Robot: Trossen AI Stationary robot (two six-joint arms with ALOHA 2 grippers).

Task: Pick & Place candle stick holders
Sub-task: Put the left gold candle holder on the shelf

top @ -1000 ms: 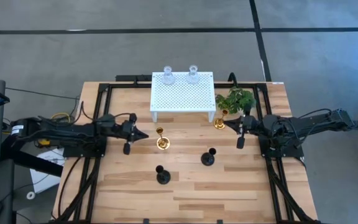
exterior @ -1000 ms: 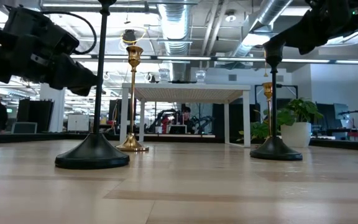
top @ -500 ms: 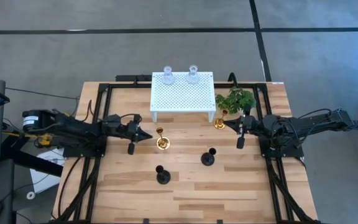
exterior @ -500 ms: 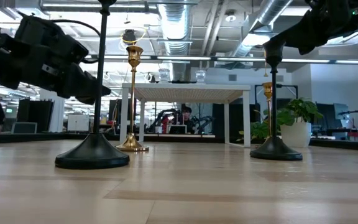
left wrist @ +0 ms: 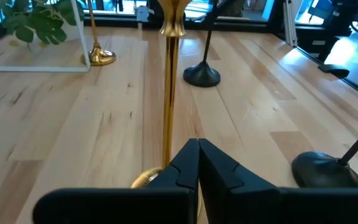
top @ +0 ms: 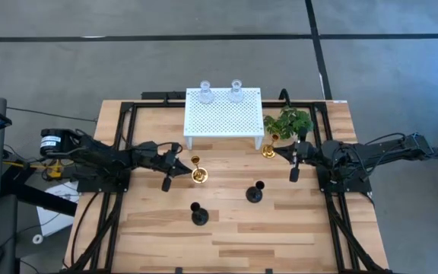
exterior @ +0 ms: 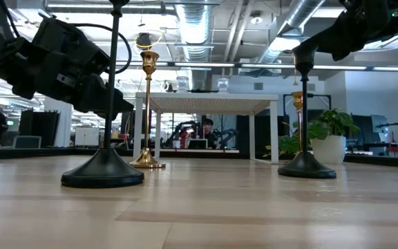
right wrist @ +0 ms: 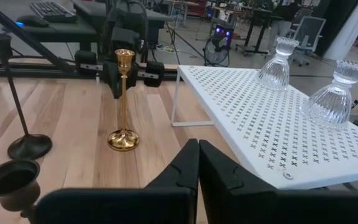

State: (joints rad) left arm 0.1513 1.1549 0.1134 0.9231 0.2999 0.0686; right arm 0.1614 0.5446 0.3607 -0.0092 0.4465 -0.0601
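from above, the left gripper [top: 178, 165], fingers together, sits just beside a gold candle stick holder [top: 198, 173], likely lining up a grasp. low across the table, holders stand upright. at its wrist, the right gripper [right wrist: 197, 163] waits closed.

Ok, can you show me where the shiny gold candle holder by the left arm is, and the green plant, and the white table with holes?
gold candle holder [top: 198, 176], high view, on its round base.
green plant [top: 289, 120], high view, on its leaves.
white perforated rack [top: 223, 114], high view, on its bare top.
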